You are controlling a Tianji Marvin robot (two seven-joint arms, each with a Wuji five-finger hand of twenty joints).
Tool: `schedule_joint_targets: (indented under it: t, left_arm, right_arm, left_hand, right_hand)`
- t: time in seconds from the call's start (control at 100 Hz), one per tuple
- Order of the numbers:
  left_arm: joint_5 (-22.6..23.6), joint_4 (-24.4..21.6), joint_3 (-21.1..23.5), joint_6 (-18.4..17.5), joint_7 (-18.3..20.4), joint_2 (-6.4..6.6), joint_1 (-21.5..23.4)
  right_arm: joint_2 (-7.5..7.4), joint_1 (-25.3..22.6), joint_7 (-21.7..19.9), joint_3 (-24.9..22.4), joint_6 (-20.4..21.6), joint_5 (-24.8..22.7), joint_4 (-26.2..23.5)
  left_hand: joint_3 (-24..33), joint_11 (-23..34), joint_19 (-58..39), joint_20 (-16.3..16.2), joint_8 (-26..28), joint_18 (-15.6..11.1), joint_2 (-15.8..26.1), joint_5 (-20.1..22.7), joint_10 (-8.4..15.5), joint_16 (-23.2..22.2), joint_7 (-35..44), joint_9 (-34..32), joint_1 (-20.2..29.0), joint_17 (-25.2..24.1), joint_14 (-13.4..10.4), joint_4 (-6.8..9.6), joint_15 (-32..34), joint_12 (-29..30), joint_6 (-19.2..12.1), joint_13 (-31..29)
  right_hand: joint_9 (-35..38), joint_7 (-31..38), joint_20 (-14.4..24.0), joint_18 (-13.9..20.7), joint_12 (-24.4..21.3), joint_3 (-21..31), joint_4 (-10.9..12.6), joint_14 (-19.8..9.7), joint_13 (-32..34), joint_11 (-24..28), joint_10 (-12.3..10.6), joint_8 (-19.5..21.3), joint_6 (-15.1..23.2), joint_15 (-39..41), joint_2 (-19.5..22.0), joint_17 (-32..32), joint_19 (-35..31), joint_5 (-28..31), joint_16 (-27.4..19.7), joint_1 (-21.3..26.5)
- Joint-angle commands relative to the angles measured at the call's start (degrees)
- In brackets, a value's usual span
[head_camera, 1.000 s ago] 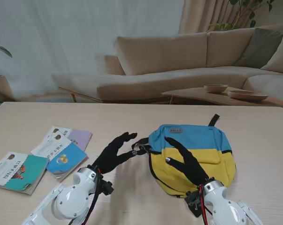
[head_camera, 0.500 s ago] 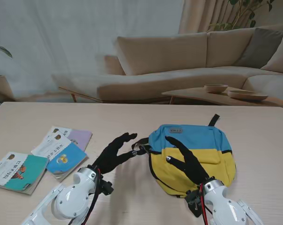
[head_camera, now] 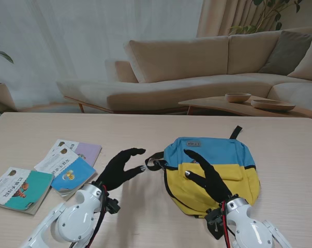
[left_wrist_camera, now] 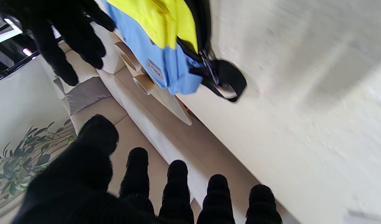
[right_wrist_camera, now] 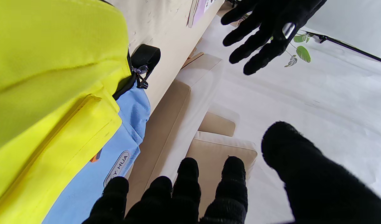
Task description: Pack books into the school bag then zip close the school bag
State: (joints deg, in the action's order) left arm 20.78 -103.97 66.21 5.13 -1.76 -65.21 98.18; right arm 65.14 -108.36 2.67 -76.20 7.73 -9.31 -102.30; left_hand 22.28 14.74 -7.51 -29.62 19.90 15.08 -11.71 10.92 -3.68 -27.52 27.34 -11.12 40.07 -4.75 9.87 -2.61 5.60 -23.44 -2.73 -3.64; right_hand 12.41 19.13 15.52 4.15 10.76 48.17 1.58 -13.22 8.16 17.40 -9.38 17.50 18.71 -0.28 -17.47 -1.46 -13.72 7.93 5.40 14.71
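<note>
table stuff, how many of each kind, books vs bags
books: 3, the teal book, the blue book and the lilac book, overlapping on my left
school bag: 1, the blue and yellow school bag, lying flat on my right
total: 4

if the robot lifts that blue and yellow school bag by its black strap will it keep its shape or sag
The school bag will probably sag: it lies flat and slack, so it looks empty and light. Its fabric shell looks soft, not stiff. Lifted by the black strap, the body would likely fold and swing.
</note>
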Motion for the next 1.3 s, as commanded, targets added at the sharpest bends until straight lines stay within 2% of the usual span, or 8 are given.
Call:
schedule_joint_targets:
  t: [0.0,0.14,0.54,0.68,0.84,1.02,1.23,1.29]
  left_arm:
    - [1.0,-0.8,2.0,-1.1,0.5,0.40,0.7]
    - [4.5,-1.8,7.6,-0.9,6.1,1.81,1.4]
    - [16.5,0.6,22.1,-1.0,16.8,4.45,1.0]
    - [21.8,1.8,26.7,-4.2,20.1,5.36,1.3]
    - [27.1,5.0,30.6,-8.1,21.6,6.07,0.7]
    - [30.3,9.3,32.7,-9.4,24.1,6.88,-1.3]
    - [34.6,16.2,33.9,-11.7,22.5,7.44,-4.0]
    - [35.9,18.0,34.1,-12.1,21.8,7.58,-4.7]
  right_arm:
    - [0.46,-0.7,-0.7,-0.2,0.2,0.2,-0.5]
    - [0.48,-1.9,-0.9,-0.7,-0.9,1.0,-2.6]
    - [0.47,-1.7,-1.2,-0.5,-1.4,1.6,-2.7]
    - [0.48,-1.7,-1.2,-0.6,-1.5,1.5,-2.8]
    - [0.49,-1.6,-1.1,-0.6,-1.6,1.1,-2.7]
    - [0.49,-1.4,-0.9,-0.7,-2.0,0.5,-2.7]
    - [0.55,-1.1,-0.5,-0.7,-2.5,-0.1,-2.5]
    - [0.60,-1.0,-0.3,-0.7,-2.7,-0.2,-2.4]
  left_hand:
    - [3.7,2.6,-3.8,-7.6,2.5,1.8,-1.7,-2.7,-1.2,-3.4,2.6,-2.3,-1.4,-0.1,1.4,1.03,3.1,-2.2,1.0,-2.2]
    - [3.6,3.6,-4.6,-10.8,2.7,2.0,-1.8,-2.7,-0.7,-4.1,2.4,-1.4,-0.5,1.2,1.2,0.75,4.9,-2.9,0.8,-1.7]
    - [1.7,1.4,-2.7,-11.0,3.4,0.7,-1.3,-2.8,0.7,-1.2,1.1,0.2,0.5,-0.1,-0.4,0.97,4.0,-1.4,-0.8,0.4]
    - [1.8,1.2,-2.3,-10.7,3.5,0.5,-1.5,-2.9,1.6,-0.7,0.6,0.2,0.7,-0.3,-1.2,1.02,3.6,-1.2,-1.7,0.3]
    - [2.7,1.3,-2.1,-10.5,3.6,0.4,-2.1,-2.8,2.1,-0.5,0.1,0.0,1.0,0.0,-1.7,1.06,3.5,-1.2,-2.7,-0.1]
    - [3.8,1.3,-2.0,-10.2,3.7,0.1,-2.4,-2.8,2.6,-0.3,-0.6,0.0,0.8,0.3,-2.2,0.86,3.5,-1.3,-3.3,-0.2]
    - [7.1,2.5,-1.9,-9.8,4.8,-0.5,-3.8,-2.7,3.4,-0.3,-0.1,-0.4,0.8,0.5,-2.8,0.44,3.8,-1.8,-3.9,-0.4]
    - [7.9,2.8,-1.8,-9.6,5.0,-0.8,-4.5,-2.5,4.6,-0.2,0.3,-0.7,1.1,0.4,-2.9,0.34,3.8,-1.9,-4.0,-0.4]
  right_hand:
    - [-0.7,1.1,1.0,1.2,0.6,1.5,-1.4,-1.3,-1.3,0.9,-1.6,-0.9,0.4,0.9,-0.3,0.3,2.0,-1.1,0.4,0.9]
    - [-0.7,1.9,1.1,1.3,0.8,1.8,-1.6,-1.3,-1.3,1.2,-1.6,-1.1,0.4,1.0,-0.3,0.2,1.7,-1.2,0.4,1.0]
    - [-0.8,3.5,1.1,1.3,0.8,1.9,-1.7,-1.3,-1.4,1.5,-1.5,-1.9,0.3,1.0,-0.4,0.0,1.2,-1.5,0.3,1.0]
    - [-0.8,3.8,1.0,1.3,0.9,2.0,-1.7,-1.3,-1.4,1.5,-1.6,-2.2,0.3,1.0,-0.5,0.0,1.1,-1.5,0.3,1.0]
    - [-0.8,4.2,0.9,1.3,0.9,2.0,-1.7,-1.3,-1.3,1.6,-1.5,-2.5,0.3,1.1,-0.5,-0.1,1.0,-1.5,0.3,1.1]
    - [-0.8,4.5,0.9,1.3,0.8,2.0,-1.7,-1.2,-1.4,1.5,-1.5,-2.7,0.2,1.0,-0.5,-0.1,0.9,-1.5,0.3,1.0]
    - [-0.8,4.8,0.8,1.3,0.8,2.0,-1.7,-1.2,-1.4,1.5,-1.5,-3.0,0.3,1.0,-0.5,-0.1,0.7,-1.5,0.2,1.0]
    - [-0.8,4.9,0.7,1.3,0.8,2.1,-1.7,-1.3,-1.3,1.6,-1.6,-3.0,0.3,1.1,-0.5,-0.1,0.7,-1.4,0.2,1.0]
